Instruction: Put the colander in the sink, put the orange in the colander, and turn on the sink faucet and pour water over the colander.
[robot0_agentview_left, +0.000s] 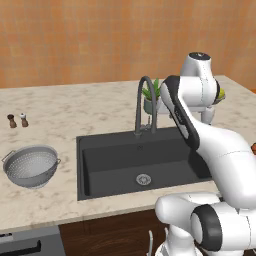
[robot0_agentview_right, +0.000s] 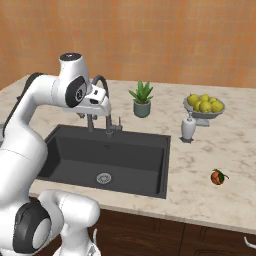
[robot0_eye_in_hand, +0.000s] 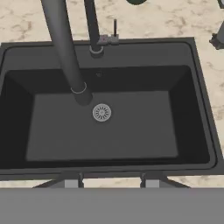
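Tool (robot0_eye_in_hand: 112, 183): two dark tips, slightly parted, holding nothing, above the sink.
Sink (robot0_agentview_left: 100, 172): one, charcoal rectangular basin.
Colander (robot0_agentview_left: 31, 165): one, perforated metal, table's left edge.
Orange (robot0_agentview_right: 217, 177): one, round, right of sink.
Faucet (robot0_agentview_left: 145, 102): one, gooseneck, behind basin.

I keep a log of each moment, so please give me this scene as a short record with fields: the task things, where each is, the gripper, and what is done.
colander: on the counter, left of the sink, upright, nothing in it
sink: nothing in the basin, drain bare
orange: on the counter, right of the sink
faucet: behind the sink, spout arched over the basin, no water seen
gripper: above the sink, looking down into it, holding nothing
steps done: none yet
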